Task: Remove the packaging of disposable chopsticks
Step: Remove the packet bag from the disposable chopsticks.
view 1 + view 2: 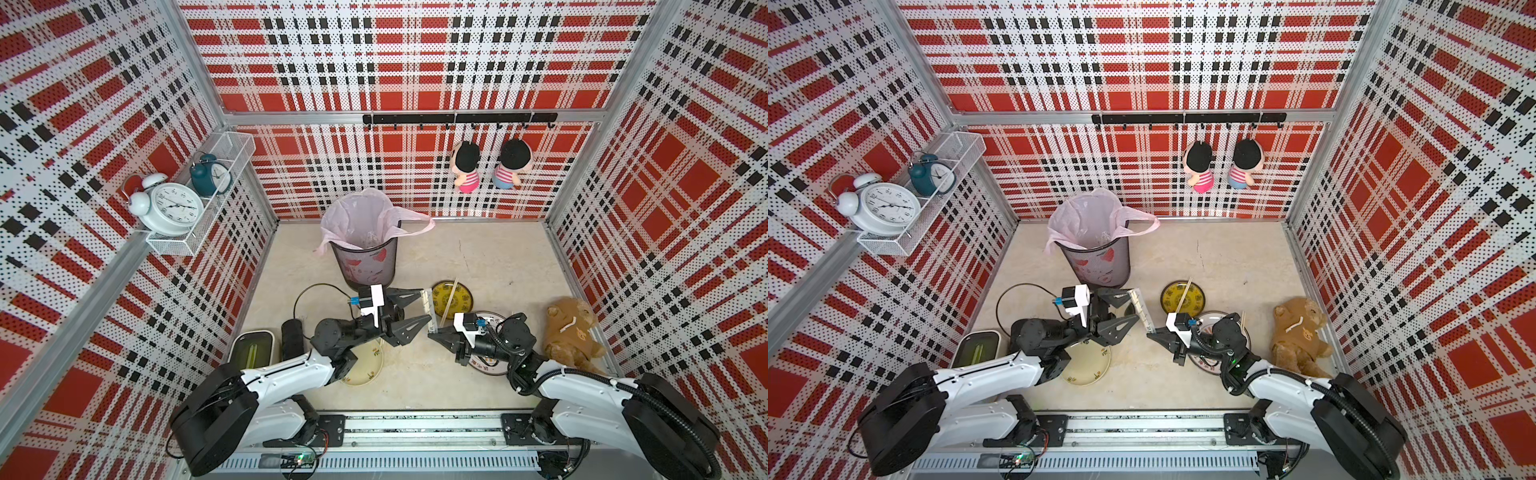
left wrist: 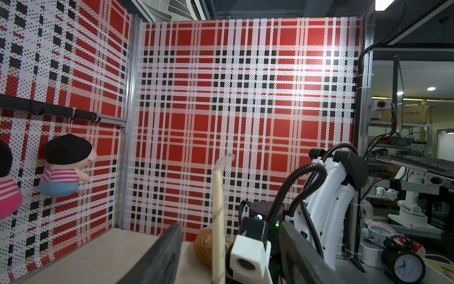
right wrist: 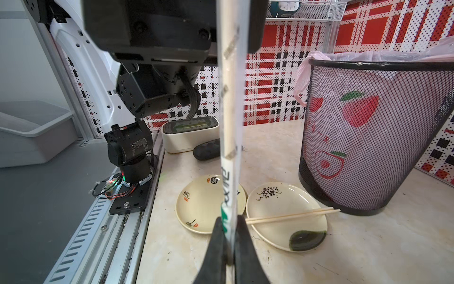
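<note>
My right gripper (image 3: pixel 229 236) is shut on the green-logo end of one packaging sleeve (image 3: pixel 229 123), which still has pale chopsticks inside. The sleeve (image 1: pixel 430 307) rises from that gripper (image 1: pixel 434 332) and stands between the fingers of my open left gripper (image 1: pixel 424 311). In the left wrist view the sleeve (image 2: pixel 218 221) touches neither finger of the left gripper (image 2: pixel 229 225), and its crumpled clear tip (image 2: pixel 226 159) sticks up. One bare pair of chopsticks (image 1: pixel 449 301) lies on a yellow plate (image 1: pixel 465 295). Another pair (image 3: pixel 290 216) lies across a cream plate (image 3: pixel 270 196).
A mesh trash bin (image 1: pixel 365 257) with a pink bag stands behind the left gripper. A cream plate (image 1: pixel 365 365) lies under the left arm, and another plate (image 1: pixel 494 370) under the right arm. A brown teddy bear (image 1: pixel 573 332) sits at right; a white box (image 1: pixel 253 349) and a black object (image 1: pixel 292 338) sit at left.
</note>
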`<action>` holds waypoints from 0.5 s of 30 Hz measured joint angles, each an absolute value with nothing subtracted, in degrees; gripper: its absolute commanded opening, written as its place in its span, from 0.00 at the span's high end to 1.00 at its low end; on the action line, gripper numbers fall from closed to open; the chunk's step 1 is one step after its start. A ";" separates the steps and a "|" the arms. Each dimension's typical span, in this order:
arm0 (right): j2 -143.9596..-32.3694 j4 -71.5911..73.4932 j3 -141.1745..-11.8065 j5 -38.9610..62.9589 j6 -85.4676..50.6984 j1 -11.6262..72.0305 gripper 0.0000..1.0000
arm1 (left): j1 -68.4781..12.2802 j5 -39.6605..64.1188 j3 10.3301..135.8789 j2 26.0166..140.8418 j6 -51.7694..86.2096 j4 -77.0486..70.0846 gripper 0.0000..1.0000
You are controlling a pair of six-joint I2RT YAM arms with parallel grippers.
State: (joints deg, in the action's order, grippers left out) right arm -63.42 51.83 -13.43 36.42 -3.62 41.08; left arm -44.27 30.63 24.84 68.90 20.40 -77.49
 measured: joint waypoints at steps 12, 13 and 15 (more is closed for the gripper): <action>-63.44 51.57 -13.43 36.32 -3.01 41.08 1.00 | -43.90 31.31 28.51 71.26 20.51 -74.89 0.96; -63.44 51.48 -13.43 35.97 -3.01 41.08 1.00 | -43.86 31.46 28.60 71.37 20.62 -74.70 0.98; -63.42 51.05 -13.43 35.70 -2.87 41.08 1.00 | -43.83 31.51 28.60 71.55 20.99 -74.41 0.99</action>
